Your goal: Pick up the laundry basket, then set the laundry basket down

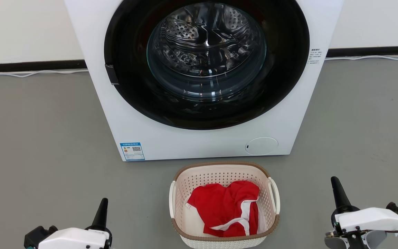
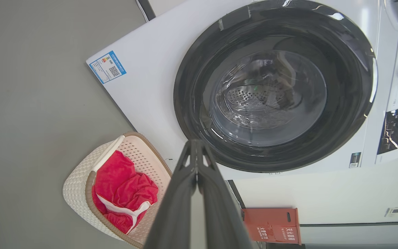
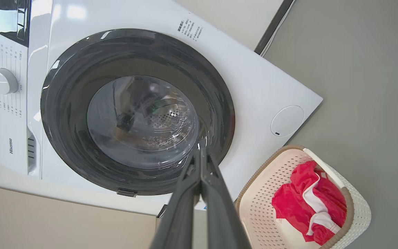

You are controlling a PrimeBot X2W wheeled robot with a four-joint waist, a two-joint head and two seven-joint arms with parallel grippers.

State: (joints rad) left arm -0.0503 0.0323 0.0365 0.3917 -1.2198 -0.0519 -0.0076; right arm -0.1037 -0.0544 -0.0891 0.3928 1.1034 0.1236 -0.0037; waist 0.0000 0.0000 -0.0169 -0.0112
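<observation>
Laundry basket (image 1: pixel 225 165) untouched on floor (image 1: pixel 47 138); left fingers (image 2: pixel 181 188) and right fingers (image 3: pixel 185 195) tip-to-tip, empty

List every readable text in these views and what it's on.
"Hisense": on the washing machine, left of its door in the right wrist view.
Too small to read: the blue sticker on the machine's lower front.
Too small to read: the small print beside the door.
Blurred: lettering around the dial.
Blurred: white characters on the red box.

laundry basket (image 1: pixel 216 178) in frt of washer (image 1: pixel 185 145), garment (image 1: pixel 226 207) inside
</observation>
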